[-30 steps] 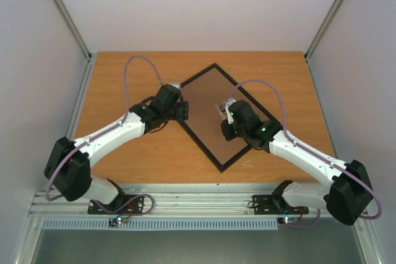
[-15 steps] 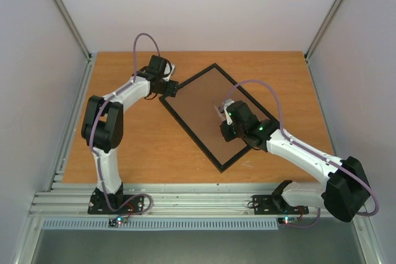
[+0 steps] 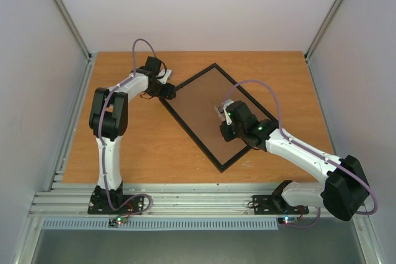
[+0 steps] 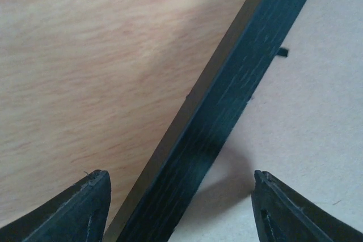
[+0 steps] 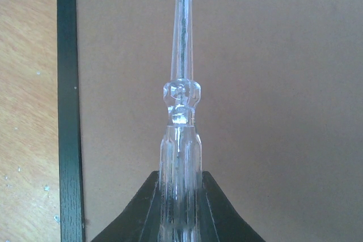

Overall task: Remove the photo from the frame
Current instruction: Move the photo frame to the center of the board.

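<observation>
The black frame [image 3: 193, 130] lies face down on the table with its brown backing board [image 3: 207, 100] up. The photo is hidden. My left gripper [image 3: 168, 91] is open at the frame's far left corner. In the left wrist view, my left gripper [image 4: 180, 196] straddles the black frame edge [image 4: 227, 100], one finger [image 4: 85, 208] over the table and the other over the board [image 4: 317, 111]. My right gripper [image 5: 180, 196] is shut on a clear-handled screwdriver [image 5: 181, 117]. The screwdriver points along the board [image 5: 272, 83], beside the frame edge [image 5: 67, 111]. In the top view, my right gripper [image 3: 224, 115] is over the frame's right half.
The orange wooden table [image 3: 136, 140] is walled by white panels on three sides. A small black tab [image 4: 282, 52] sits on the board just inside the frame edge. Small white specks lie on the table [image 5: 22, 168] beside the frame.
My left arm has swung up and left, from the frame's left edge to its far left corner, and the frame has not moved. The right arm has barely moved.
</observation>
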Controlling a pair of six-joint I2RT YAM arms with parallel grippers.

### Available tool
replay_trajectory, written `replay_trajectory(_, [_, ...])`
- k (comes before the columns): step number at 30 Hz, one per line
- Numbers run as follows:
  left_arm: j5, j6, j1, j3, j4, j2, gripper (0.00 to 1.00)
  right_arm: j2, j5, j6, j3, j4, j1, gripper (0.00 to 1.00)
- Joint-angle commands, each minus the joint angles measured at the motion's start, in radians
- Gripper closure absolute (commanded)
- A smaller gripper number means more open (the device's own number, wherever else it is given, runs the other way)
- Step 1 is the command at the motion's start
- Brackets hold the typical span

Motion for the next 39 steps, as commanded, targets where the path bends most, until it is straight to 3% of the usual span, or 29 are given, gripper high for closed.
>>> replay_trajectory(1, [0.043, -0.011, 0.010, 0.025, -0.039, 0.026, 0.33, 0.004, 0.004, -0.005, 0.002, 0.015, -0.005, 0.99])
replay_trajectory(6, [0.046, -0.056, 0.011, -0.023, -0.076, -0.003, 0.43, 0.000, -0.001, -0.006, 0.002, 0.015, -0.005, 0.99])
replay_trajectory(13, [0.025, -0.145, 0.011, -0.271, -0.027, -0.144, 0.63, -0.008, -0.017, -0.003, 0.004, 0.012, -0.005, 0.99])
replay_trajectory(20, [0.006, -0.273, 0.010, -0.551, 0.042, -0.350, 0.64, -0.012, -0.050, -0.002, 0.009, 0.006, -0.005, 0.99])
replay_trajectory(29, [0.066, -0.482, -0.006, -0.920, 0.179, -0.613, 0.68, 0.041, -0.203, -0.018, 0.051, -0.010, -0.002, 0.99])
replay_trajectory(39, [0.060, -0.653, -0.042, -1.169, 0.252, -0.875, 0.69, 0.193, -0.293, -0.104, 0.172, -0.096, 0.055, 0.99])
